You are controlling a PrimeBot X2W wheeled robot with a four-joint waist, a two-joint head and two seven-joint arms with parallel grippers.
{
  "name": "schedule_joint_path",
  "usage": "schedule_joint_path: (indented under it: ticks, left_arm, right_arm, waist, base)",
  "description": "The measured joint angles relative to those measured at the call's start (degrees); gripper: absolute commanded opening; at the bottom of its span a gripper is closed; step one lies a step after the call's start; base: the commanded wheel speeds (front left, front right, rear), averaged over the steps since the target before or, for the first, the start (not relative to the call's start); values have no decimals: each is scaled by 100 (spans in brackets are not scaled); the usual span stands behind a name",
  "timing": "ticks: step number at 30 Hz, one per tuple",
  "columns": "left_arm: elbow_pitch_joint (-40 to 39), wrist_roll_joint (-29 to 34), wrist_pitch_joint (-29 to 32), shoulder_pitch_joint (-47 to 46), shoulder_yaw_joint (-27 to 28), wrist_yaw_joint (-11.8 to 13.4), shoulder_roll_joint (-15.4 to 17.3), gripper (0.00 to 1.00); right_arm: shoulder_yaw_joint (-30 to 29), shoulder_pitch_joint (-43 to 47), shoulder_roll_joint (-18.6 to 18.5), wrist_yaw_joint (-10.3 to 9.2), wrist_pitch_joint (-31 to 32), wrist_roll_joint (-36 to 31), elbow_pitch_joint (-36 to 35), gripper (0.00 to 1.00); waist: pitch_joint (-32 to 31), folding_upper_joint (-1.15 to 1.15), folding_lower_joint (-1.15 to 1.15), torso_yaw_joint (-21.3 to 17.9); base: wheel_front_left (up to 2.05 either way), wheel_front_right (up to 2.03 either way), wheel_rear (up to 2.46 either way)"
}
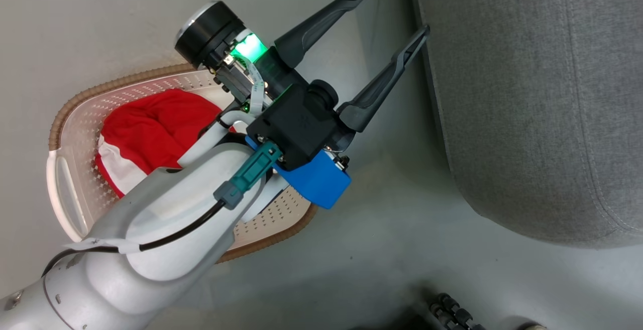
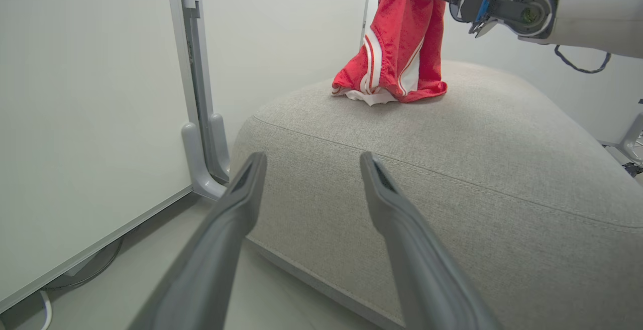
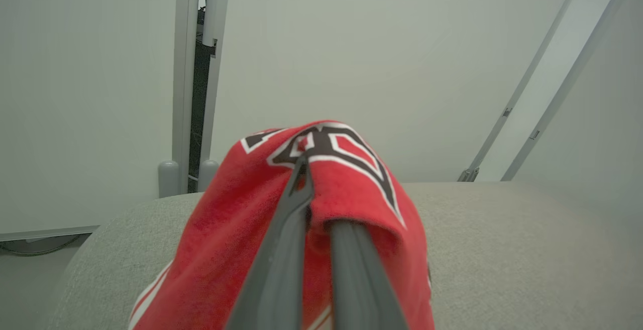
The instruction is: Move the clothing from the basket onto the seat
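Sofa (image 2: 452, 169): grey woven cloth, matt, slightly rough, stitched seams.
Basket (image 1: 80, 119): cream perforated plastic, faint sheen; brown woven-look rim.
Jersey (image 2: 397, 43): soft red cloth, fuzzy, matt.
Plain garment (image 1: 150, 124): red and white cloth, soft, matt.
Left fingers (image 2: 417, 249): dark matt plastic, smooth.
Arm shell (image 1: 166, 229): pale, glossy.
Floor (image 1: 392, 249): smooth, faint sheen.
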Motion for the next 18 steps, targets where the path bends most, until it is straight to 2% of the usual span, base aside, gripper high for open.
schedule_joint_path:
  ticks: [6,11,12,13,14,18]
  left_arm:
    - [37,24,-53,-32,-75,-25,-30,100]
    - [90,16,-120,-47,-80,-15,-45,100]
    - [105,0,-125,-47,-80,-7,-42,100]
    - [114,-7,-131,-47,-78,1,-38,100]
    - [126,-10,-145,-46,-76,3,-35,100]
    - [221,-77,-254,-5,-69,44,-46,100]
  right_arm:
    - [14,180,245,0,0,98,809,0]
    - [66,591,491,1,0,167,1039,0]
    - [62,675,525,1,1,182,1061,12]
    - [26,727,554,1,1,198,1048,49]
    - [-34,767,572,1,0,204,977,100]
    - [-129,1037,636,0,1,160,691,100]
  waist:
    - [29,0,0,62]
    - [-32,0,0,90]
    - [-52,0,-1,89]
    - [-75,0,0,88]
    - [-101,0,-1,83]
    - [-276,0,-1,74]
  base:
    - [0,0,0]
    - [0,0,0]
    - [0,0,0]
    - [0,0,0]
    - [0,0,0]
    - [0,0,0]
